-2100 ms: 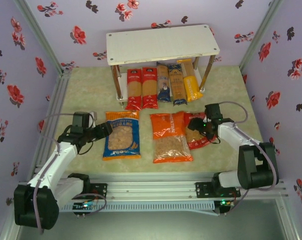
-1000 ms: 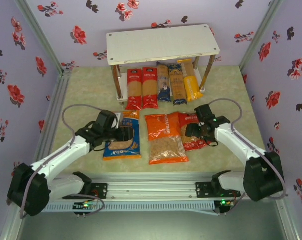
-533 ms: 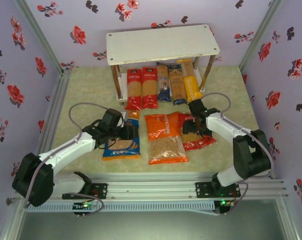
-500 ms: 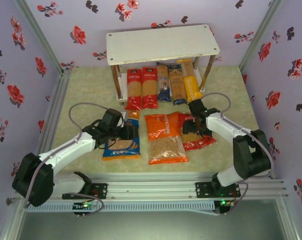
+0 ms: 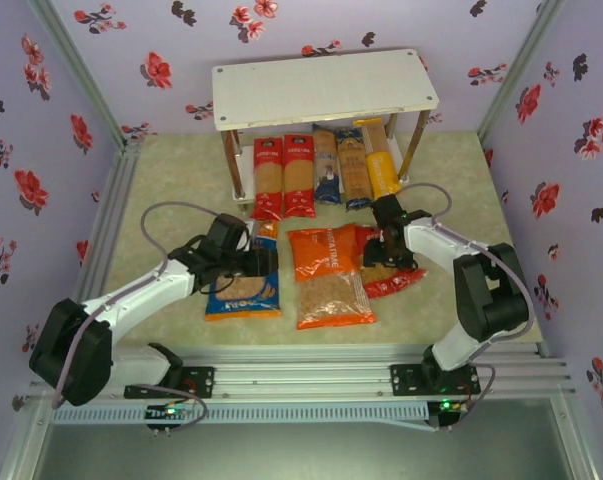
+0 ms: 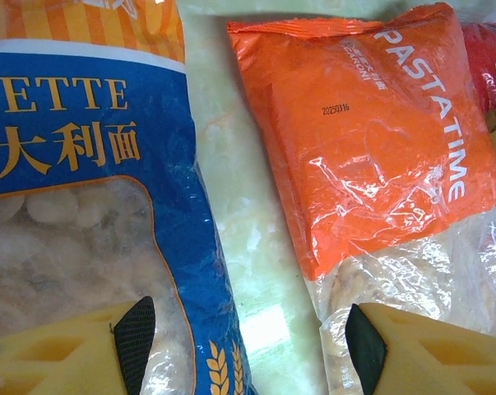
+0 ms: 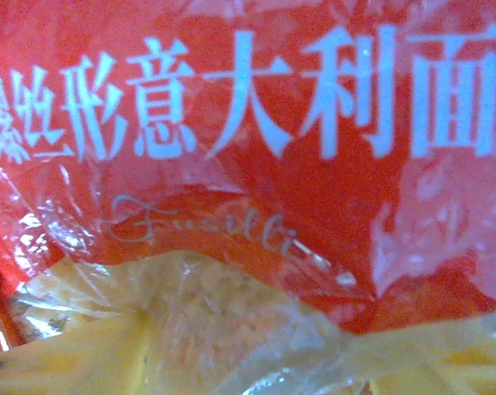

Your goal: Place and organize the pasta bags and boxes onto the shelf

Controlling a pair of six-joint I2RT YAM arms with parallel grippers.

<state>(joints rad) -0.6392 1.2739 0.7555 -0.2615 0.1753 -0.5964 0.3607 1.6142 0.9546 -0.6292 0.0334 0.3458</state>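
Observation:
A blue bag (image 5: 243,290), an orange bag (image 5: 331,280) and a red bag (image 5: 396,275) lie flat in front of the shelf (image 5: 321,88). Several narrow pasta boxes (image 5: 299,175) lie side by side under its top board. My left gripper (image 6: 249,346) is open, low over the strip of table between two bags: one pad (image 6: 135,341) over the blue bag (image 6: 75,206), the other over the orange bag (image 6: 371,140). In the right wrist view my right gripper (image 7: 248,362) is pressed into the red bag (image 7: 256,107), whose clear window bunches between the yellow fingers (image 7: 58,358).
Floral walls close in the table on three sides, and a metal rail (image 5: 311,380) runs along the near edge. The shelf's brown legs (image 5: 233,165) stand on either side of the pasta boxes. Bare table lies left of the blue bag.
My left arm reached further right, over the blue bag's right edge. My right gripper turned in place over the red bag, and its jaws closed in on it.

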